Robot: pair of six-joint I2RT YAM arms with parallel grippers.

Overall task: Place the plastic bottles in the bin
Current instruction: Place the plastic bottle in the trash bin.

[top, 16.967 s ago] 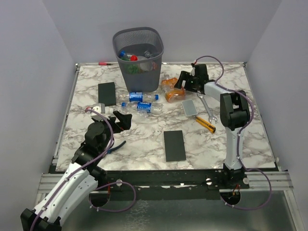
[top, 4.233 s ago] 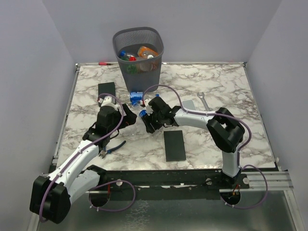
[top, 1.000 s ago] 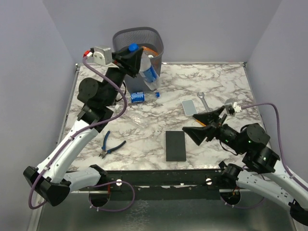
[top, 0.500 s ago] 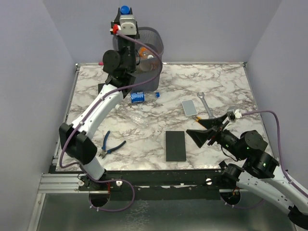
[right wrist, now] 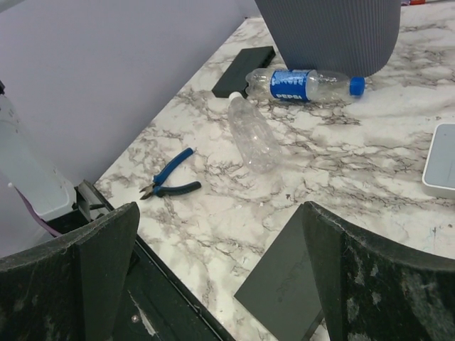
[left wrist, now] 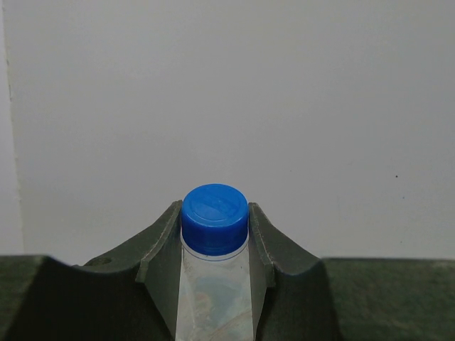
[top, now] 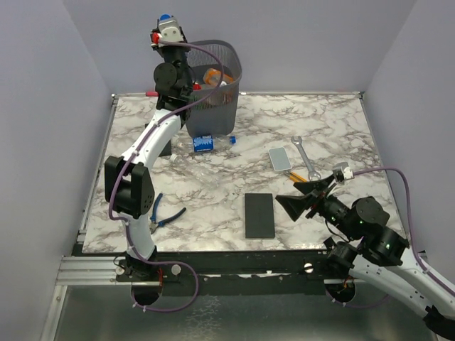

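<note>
The dark grey wire-mesh bin [top: 213, 106] is seen standing upright, with an orange bottle [top: 215, 76] among those heaped inside. A clear blue-capped bottle [left wrist: 213, 298] is clamped cap-up in the left gripper [left wrist: 214, 213], raised beside the bin's left rim. A blue-labelled bottle [right wrist: 302, 84] and a clear unlabelled bottle [right wrist: 254, 135] are seen lying flat in front of the bin
</note>
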